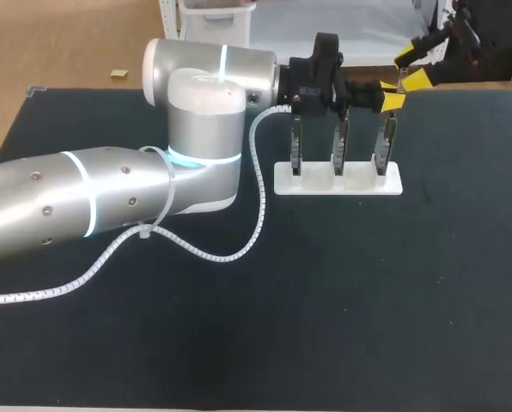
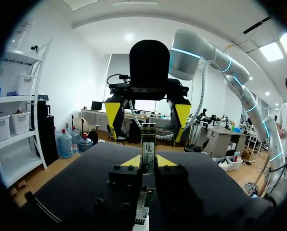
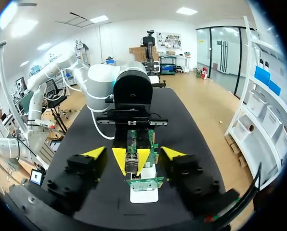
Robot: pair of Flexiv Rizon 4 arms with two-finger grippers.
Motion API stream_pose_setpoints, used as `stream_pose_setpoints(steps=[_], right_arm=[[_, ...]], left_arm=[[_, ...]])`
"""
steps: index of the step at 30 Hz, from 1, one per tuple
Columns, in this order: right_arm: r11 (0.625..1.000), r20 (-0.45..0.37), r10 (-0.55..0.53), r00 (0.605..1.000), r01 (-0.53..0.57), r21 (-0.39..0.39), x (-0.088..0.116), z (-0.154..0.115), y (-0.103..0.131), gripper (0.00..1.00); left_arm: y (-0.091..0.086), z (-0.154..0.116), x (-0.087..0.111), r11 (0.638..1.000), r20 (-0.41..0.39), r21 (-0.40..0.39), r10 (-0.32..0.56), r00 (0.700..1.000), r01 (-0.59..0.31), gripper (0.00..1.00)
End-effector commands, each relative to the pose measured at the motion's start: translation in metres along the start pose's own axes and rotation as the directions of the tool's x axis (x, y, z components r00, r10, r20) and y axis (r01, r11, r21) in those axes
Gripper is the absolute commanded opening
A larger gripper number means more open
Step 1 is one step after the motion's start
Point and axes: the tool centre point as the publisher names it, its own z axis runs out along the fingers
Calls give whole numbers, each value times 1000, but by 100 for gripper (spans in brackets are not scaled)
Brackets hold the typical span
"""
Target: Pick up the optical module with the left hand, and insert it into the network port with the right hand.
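Observation:
My left gripper (image 2: 149,161) is shut on the optical module (image 2: 148,144), a slim silver and green piece held end-on towards the other arm. In the head view the left gripper (image 1: 392,97) hangs above the right end of the white stand (image 1: 338,178), which carries three upright network cards (image 1: 340,146). My right gripper (image 3: 134,153) faces it, open, with one yellow tip on each side of the module (image 3: 130,164) and neither tip touching it. The right gripper (image 1: 409,70) comes in from the far right corner.
The left arm's big silver body (image 1: 196,129) and its white spiral cable (image 1: 256,197) lie across the table's left half. The stand sits near the table's far edge, directly under both grippers.

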Motion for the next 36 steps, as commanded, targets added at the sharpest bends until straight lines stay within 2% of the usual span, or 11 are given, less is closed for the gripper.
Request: stream_pose_setpoints(steps=[1,17,18,19,29,36], right_arm=[[1000,2,0,1000,0,8,1,0,3,0],[1000,-1,-2,1000,2,11,2,0,3,0],[1000,-2,-3,1000,3,11,2,0,3,0],[1000,-1,-4,1000,4,11,2,0,3,0],[1000,-2,-9,1000,9,11,1,0,1,0],[1000,-1,-9,1000,9,14,1,-1,-1,0]], left_arm=[[2,1,0,1000,-2,3,-1,1000,1,0],[2,1,0,1000,-2,3,-1,1000,1,0],[2,1,0,1000,-2,3,-1,1000,1,37],[2,1,0,1000,-2,3,-1,1000,1,100],[2,1,0,1000,-2,3,-1,1000,1,100],[-3,-3,2,999,-123,-14,35,992,-36,100]])
